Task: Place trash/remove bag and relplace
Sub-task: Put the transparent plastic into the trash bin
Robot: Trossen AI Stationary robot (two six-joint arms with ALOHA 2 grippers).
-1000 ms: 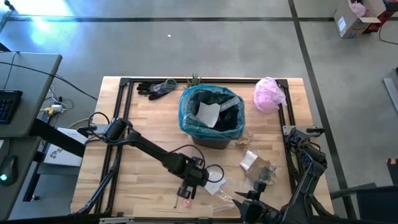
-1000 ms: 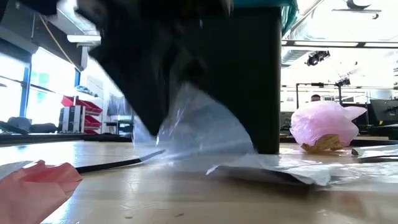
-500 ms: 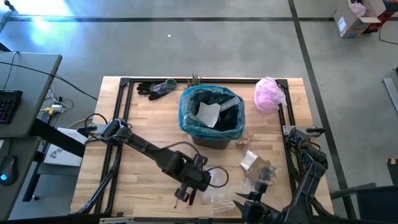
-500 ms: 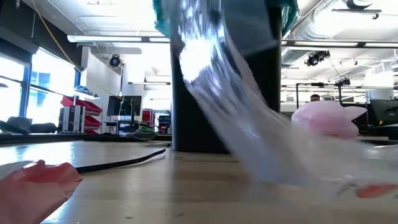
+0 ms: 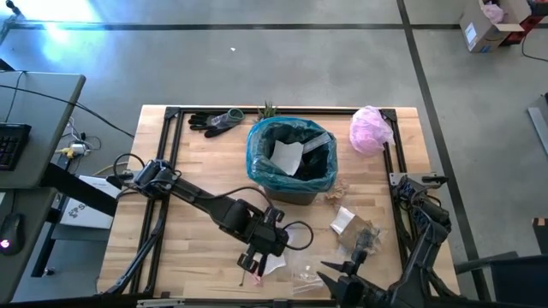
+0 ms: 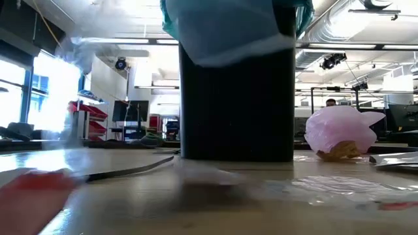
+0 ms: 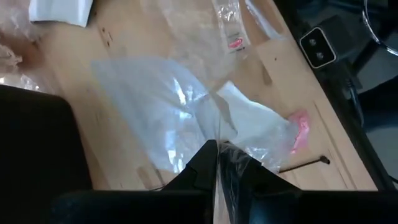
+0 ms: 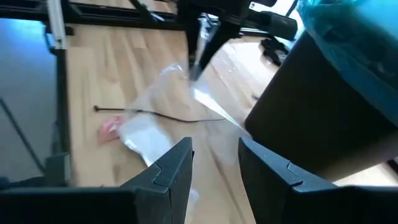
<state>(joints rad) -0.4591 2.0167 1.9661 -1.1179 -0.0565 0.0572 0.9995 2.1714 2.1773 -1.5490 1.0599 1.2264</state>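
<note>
My left gripper (image 5: pixel 257 257) hangs over the near middle of the table, shut on a clear plastic wrapper (image 7: pixel 168 106) that is one piece of the trash. A black bin (image 5: pixel 291 162) lined with the teal bag (image 5: pixel 257 154) stands behind it, with white paper inside. More trash lies to the bin's right: a white scrap (image 5: pixel 342 221) and clear wrappers (image 5: pixel 306 274). My right gripper (image 8: pixel 214 163) waits open at the near right edge, nothing between its fingers. My left gripper pinches the clear wrapper by its upper edge (image 7: pixel 217 142) between its two shut fingers, which come from above and point steeply down. The wrapper hangs slack below the fingers (image 8: pixel 198 43) and spreads out wide. Whether its lower end rests on the table, I cannot tell.
A pale pink bag (image 5: pixel 370 128) lies at the far right, dark gloves (image 5: pixel 214 120) at the far left and a small plant (image 5: pixel 268 109) behind the bin. A thin black stick (image 8: pixel 155 112) and a pink scrap (image 8: pixel 111 127) lie near the front edge.
My left gripper has risen from the table near the front edge, shut all the while. The clear wrapper has come up with it: it lay on the wood, and now it hangs below the fingers.
</note>
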